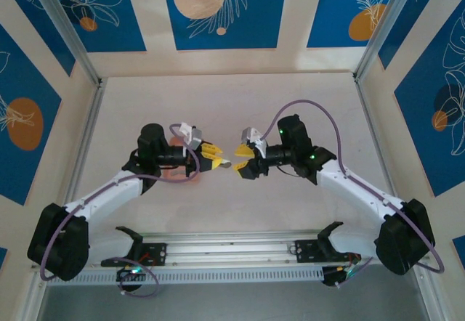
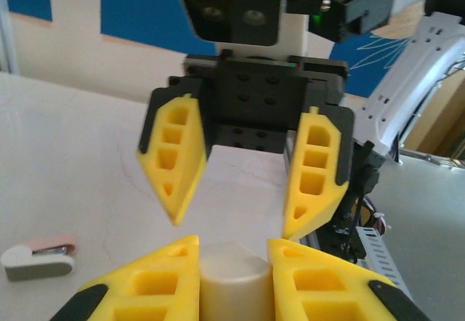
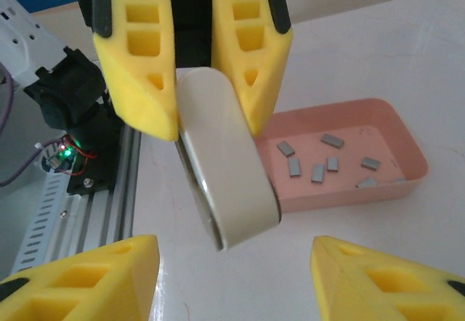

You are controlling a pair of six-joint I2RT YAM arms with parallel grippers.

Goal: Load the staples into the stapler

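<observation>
My left gripper [image 2: 232,247] is shut on the stapler [image 2: 231,285], a pale grey-beige bar with a rounded end. In the right wrist view the stapler [image 3: 229,172] juts down out of the left gripper's fingers [image 3: 138,74], a metal slot showing along its side. My right gripper [image 3: 232,266] faces it with its jaws wide apart, and the stapler's free end hangs just ahead of them, touching neither. Several staples [image 3: 317,173] lie loose in the salmon-pink tray [image 3: 407,147]. From above, both grippers [image 1: 220,163] [image 1: 238,168] meet tip to tip at mid-table.
A small grey-and-pink piece [image 2: 38,259] lies on the table to the right of the left gripper. The pink tray [image 1: 180,176] sits under the left arm. An aluminium rail [image 1: 225,248] runs along the near edge. Walls close in the table.
</observation>
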